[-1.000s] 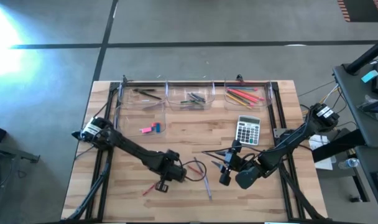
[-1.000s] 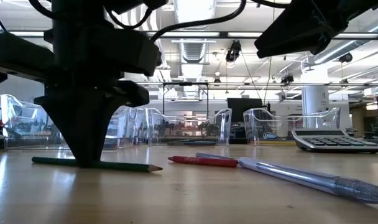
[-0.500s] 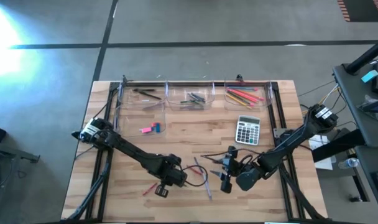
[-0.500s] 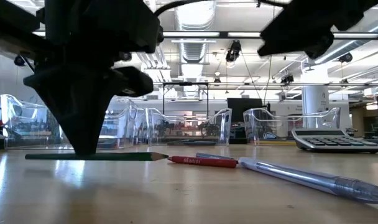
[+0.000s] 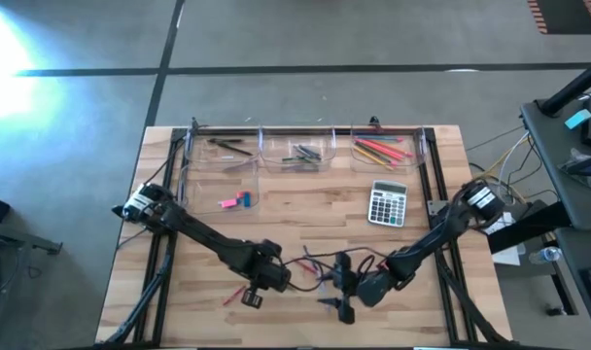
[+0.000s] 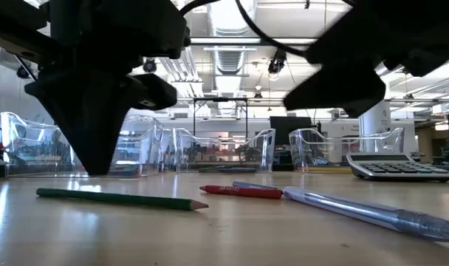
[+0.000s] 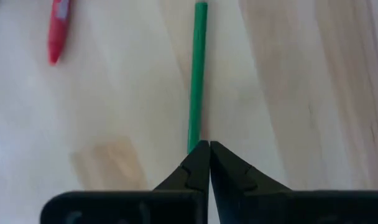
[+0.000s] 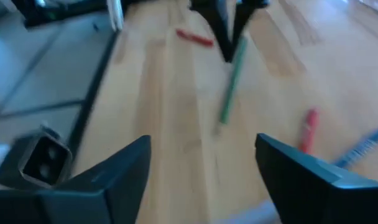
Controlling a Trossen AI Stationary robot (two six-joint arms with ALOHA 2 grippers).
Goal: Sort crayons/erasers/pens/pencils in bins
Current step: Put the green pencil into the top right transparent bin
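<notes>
Left gripper (image 7: pixel 209 163) jaws closed and empty, above green pencil (image 7: pixel 196 74) lying flat on bench (image 5: pixel 295 209). Right gripper (image 8: pixel 204 165) jaws wide open, near it. Bins (image 5: pixel 295 151) along far edge.

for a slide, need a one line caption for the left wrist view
Left gripper, fingers shut and empty, poised at the end of a green pencil lying on the wooden table.

high: overhead | low: tabletop-level | wrists: close | shared by low and wrists: green pencil (image 6: pixel 121 199)

Grey concrete floor (image 5: pixel 305 39) with dark seams, bright glare at one corner, ceiling strip lights (image 6: pixel 239 41), exposed ducts
</notes>
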